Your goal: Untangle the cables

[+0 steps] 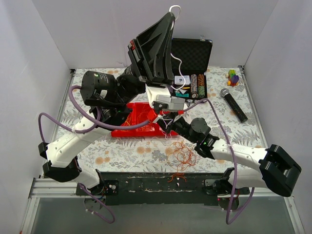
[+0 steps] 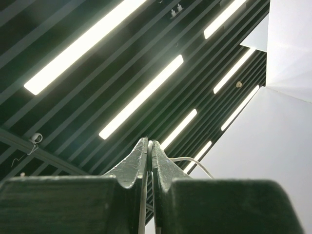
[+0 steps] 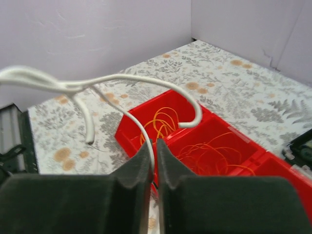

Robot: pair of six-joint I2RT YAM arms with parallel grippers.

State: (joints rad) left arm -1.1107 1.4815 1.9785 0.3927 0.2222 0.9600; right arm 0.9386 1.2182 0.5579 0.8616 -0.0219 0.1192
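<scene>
Cables [image 1: 183, 156], 4 o'clock of red tray [image 1: 126, 132]: light, snag-prone; grip 1 loop. Left gripper [image 2: 148, 145], right gripper [image 3: 155, 146] clamp white cord [image 3: 146, 80].

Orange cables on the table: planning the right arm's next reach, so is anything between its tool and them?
Nothing visible lies between the right tool and the loose orange cables beside it. But that tool is shut on a white cable, so it isn't free.
</scene>
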